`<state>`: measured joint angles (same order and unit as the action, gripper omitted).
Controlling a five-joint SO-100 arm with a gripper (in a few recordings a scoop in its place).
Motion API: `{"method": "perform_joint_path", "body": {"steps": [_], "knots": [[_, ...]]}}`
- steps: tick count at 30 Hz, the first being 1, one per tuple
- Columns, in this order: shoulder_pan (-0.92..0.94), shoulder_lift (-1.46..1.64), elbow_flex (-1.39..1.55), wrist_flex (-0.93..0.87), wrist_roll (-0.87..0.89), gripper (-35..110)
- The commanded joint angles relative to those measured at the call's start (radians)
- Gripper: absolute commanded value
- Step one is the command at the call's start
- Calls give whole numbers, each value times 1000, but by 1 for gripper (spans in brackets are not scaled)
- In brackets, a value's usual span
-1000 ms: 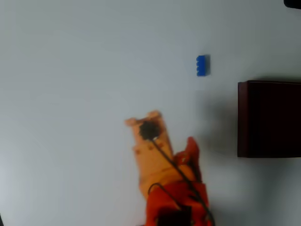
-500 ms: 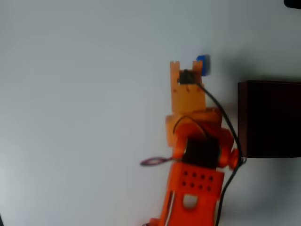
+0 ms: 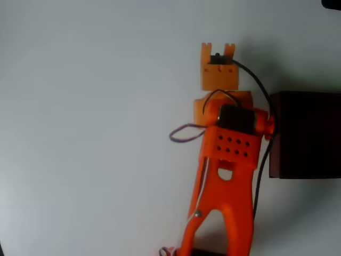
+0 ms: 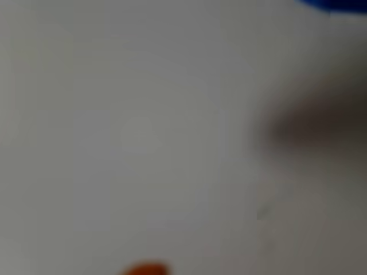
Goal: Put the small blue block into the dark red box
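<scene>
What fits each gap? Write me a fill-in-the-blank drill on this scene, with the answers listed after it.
1. In the overhead view, the dark red box sits at the picture's ____ edge.
2. The arm reaching up the white table is coloured ____.
3. In the blurred wrist view, a sliver of the small blue block shows at the ____ edge of the picture.

Missing words: right; orange; top

The orange arm [image 3: 226,160] swings up across the desk [image 3: 85,128], now covering the small blue block from overhead, beside the dark red box [image 3: 306,133].
</scene>
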<state>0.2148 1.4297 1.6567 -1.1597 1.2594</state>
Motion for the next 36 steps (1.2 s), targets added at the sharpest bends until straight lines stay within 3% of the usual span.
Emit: {"method": "perform_joint_path", "body": {"steps": [1, 25, 36], "knots": [[17, -18, -84, -17, -5, 26], [31, -403, -595, -232, -17, 25], [2, -627, -959, -408, 3, 25]]}}
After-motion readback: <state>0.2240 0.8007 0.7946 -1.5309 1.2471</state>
